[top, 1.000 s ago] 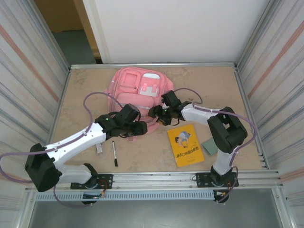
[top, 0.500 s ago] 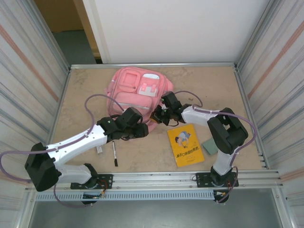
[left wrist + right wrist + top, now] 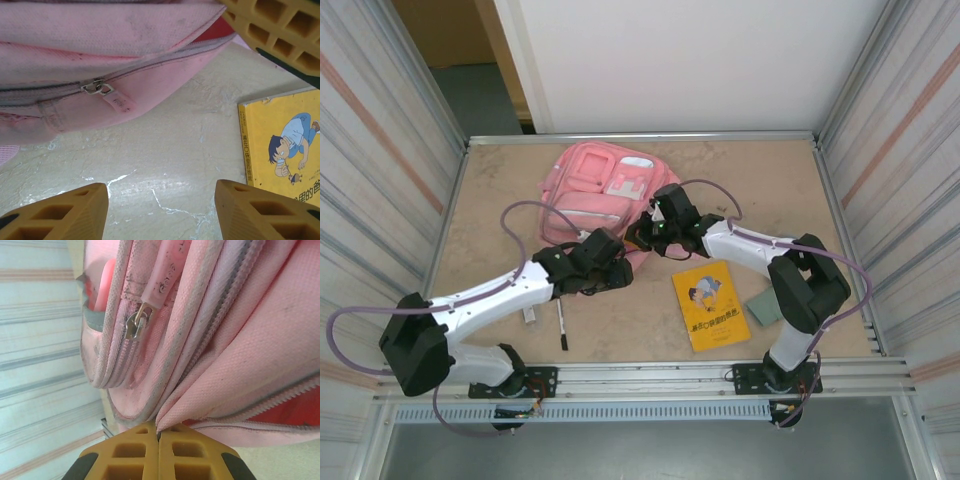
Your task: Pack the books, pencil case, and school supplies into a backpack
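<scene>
The pink backpack lies at the back middle of the table, its near edge raised. My right gripper is shut on a fold of that edge, beside the open zip with red lining. A zip pull hangs above. My left gripper hovers open over bare table just in front of the backpack, holding nothing. The yellow book lies flat to the right. The black pen lies near the left arm. The pencil case is out of view.
A grey-green flat piece lies right of the book, by the right arm's base. A small whitish bar sits under the left forearm. Metal rails edge the table, and corrugated walls stand on both sides.
My right gripper has shut on the backpack's near edge and pulled it up and back, bunching the bag. The left gripper has sunk a little.
</scene>
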